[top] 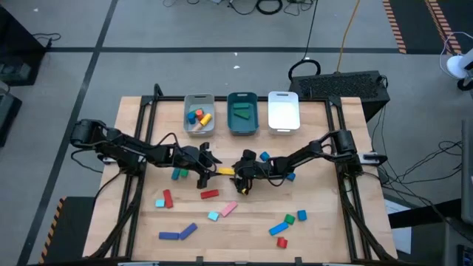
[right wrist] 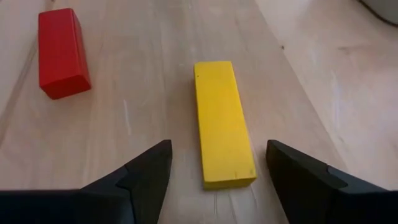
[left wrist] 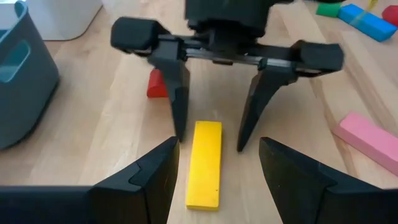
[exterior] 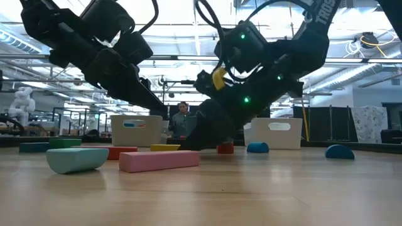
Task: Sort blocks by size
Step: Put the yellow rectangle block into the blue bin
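Blocks (top: 197, 117) in grey tray (top: 186, 111); green piece (top: 242, 113) in teal tray (top: 230, 123)

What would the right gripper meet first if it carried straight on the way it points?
Probably the yellow bar, lying flat on the table between the right gripper's open fingers. Beyond it faces the left gripper, also open; depth is hard to judge.

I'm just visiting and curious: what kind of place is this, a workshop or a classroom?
Probably a robotics lab or test hall. A wooden table on a grey floor carries two robot arms, cables trail across the floor, and the low view shows ceiling strip lights and a white robot figure far behind.
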